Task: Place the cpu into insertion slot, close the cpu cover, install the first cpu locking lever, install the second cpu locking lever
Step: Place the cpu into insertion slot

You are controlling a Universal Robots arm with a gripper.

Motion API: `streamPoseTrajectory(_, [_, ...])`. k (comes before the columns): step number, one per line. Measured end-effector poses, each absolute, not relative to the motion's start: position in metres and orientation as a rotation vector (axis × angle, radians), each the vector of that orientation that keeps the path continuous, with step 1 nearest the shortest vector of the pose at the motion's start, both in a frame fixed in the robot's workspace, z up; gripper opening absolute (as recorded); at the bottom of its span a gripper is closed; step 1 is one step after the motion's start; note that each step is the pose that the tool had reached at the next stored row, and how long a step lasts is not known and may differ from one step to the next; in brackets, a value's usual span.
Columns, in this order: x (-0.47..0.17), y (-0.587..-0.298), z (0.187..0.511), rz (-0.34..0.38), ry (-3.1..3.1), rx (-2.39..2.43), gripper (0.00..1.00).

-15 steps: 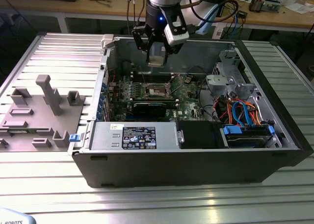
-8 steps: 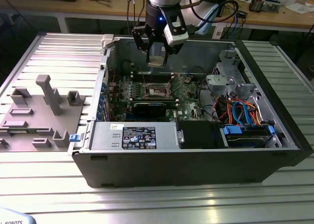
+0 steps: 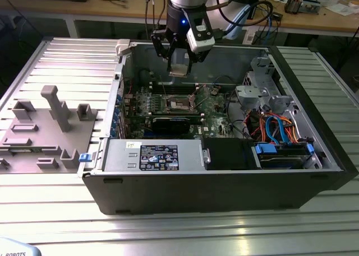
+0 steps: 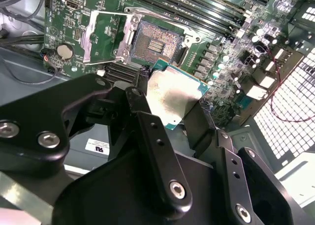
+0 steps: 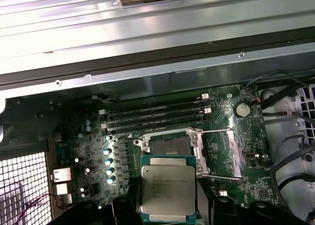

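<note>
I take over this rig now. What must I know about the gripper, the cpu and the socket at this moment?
Gripper: shut on the cpu, holding it in the air over the motherboard, apart from the insertion slot.
Insertion slot: empty; the cpu cover is swung open off it.
Done: cpu picked up.
Left: cpu not seated, cover not closed, locking levers not latched.

arm [image 3: 188, 1]: hangs straight down from above, wrist near vertical | pincer [image 3: 179, 70]: points downward, held in the air, touching nothing beneath | fingers [image 4: 139, 99]: dark, clamped on opposite edges of the cpu [image 4: 174, 94] | cpu: held level, silver top facing the wrist
</note>
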State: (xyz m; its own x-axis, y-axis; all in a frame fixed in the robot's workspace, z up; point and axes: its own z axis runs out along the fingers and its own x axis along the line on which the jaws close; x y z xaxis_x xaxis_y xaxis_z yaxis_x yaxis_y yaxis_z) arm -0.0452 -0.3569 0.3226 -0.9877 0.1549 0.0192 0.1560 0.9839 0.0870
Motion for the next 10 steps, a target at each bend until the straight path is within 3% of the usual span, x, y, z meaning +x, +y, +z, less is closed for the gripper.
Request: streamPoseTrajectory(10, [-0.0452, -0.3569, 0.3220, -0.134, -3.111, -0.342, 0.54])
